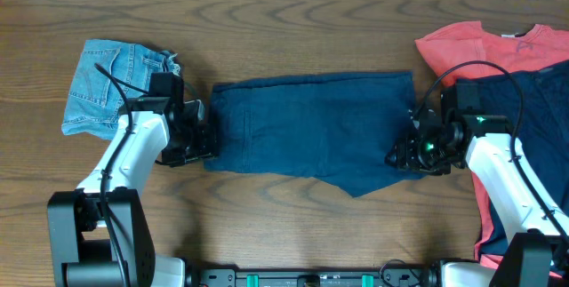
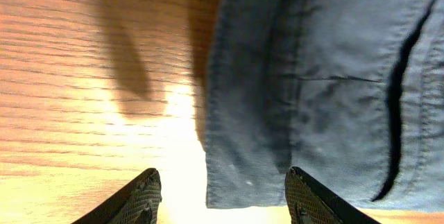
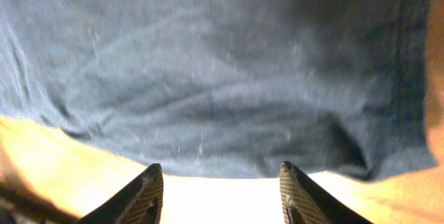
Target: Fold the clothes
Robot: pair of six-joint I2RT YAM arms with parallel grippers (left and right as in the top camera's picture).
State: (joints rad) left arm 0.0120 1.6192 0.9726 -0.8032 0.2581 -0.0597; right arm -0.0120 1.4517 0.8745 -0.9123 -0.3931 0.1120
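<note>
The navy garment (image 1: pixel 311 127) lay flat on the surface (image 1: pixel 293 20) between the two tools, doubled into a rough rectangle, with one short end just in front of each tool. The left tool (image 1: pixel 204 136) had its fingers spread. In the left wrist view the cloth's hemmed corner lay just ahead of the gap, and nothing was pinched between the fingertips (image 2: pixel 142 196). The right tool (image 1: pixel 398 155) was spread too and held nothing. Its wrist view showed the rumpled edge of the cloth just beyond the fingertips, with bare surface beneath them.

Judged from how things lay, this piece was only part folded. One fold seemed laid, but the edges were uneven, and a flap stuck out along the edge nearer the right tool. It probably needed squaring up and at least one more fold.

Behind the left tool, on its outer side, the denim shorts (image 1: pixel 107 87) sat in a compact square and looked finished and set aside. Beyond the right tool, on its outer side, the coral T-shirt (image 1: pixel 471 43) lay loose with a second navy piece (image 1: pixel 533 100) draped over it. Neither looked folded, so both seemed left to do. By that reckoning, more of the work lay ahead than had been done.
</note>
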